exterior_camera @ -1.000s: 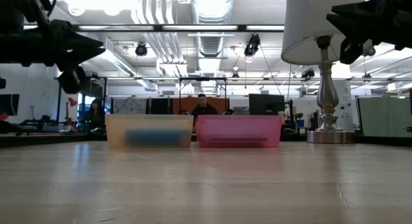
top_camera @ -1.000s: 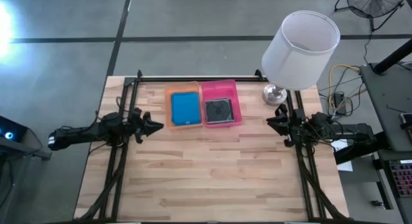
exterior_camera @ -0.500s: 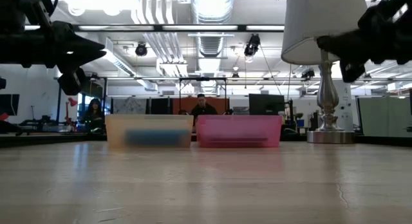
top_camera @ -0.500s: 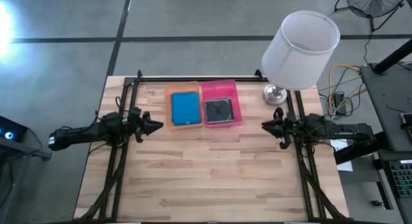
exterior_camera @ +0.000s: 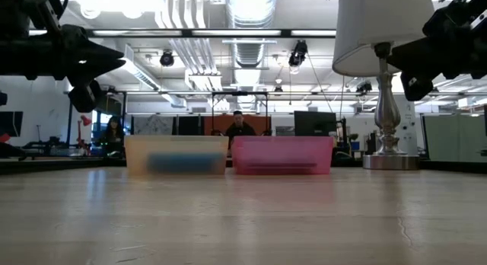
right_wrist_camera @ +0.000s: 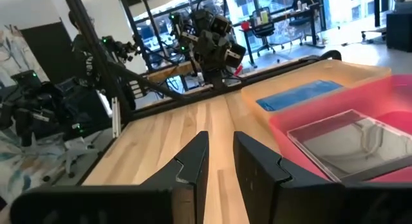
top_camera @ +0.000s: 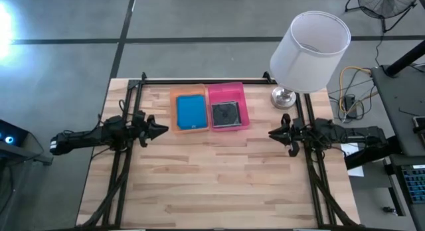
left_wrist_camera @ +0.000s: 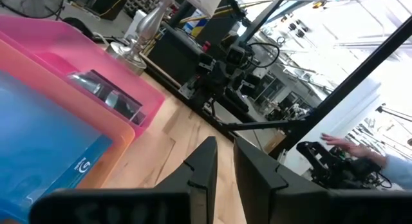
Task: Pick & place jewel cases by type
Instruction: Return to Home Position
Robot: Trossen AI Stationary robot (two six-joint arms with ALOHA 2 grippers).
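The pale wooden surface (top_camera: 219,178) lies bare towards its near edge. A blue jewel case (top_camera: 190,111) sits in the orange tray (top_camera: 174,110), a dark jewel case (top_camera: 226,114) in the pink tray (top_camera: 244,106) beside it. The left gripper (top_camera: 159,130) and right gripper (top_camera: 273,133) hover at either side, jaws nearly closed, empty. A lamp (top_camera: 309,44) stands at the far right corner.

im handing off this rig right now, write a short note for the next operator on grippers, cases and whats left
Left gripper: raised beside the orange tray, jaws nearly closed, holding nothing.
Right gripper: raised on the pink tray's side near the lamp, jaws nearly closed, holding nothing.
Cases: blue jewel cases lie in the orange tray, dark jewel cases in the pink tray. How many are stacked cannot be told.
Done: every case in view is sorted by colour.
Left: no loose case shows on the table; sorting looks finished, just confirm the count.
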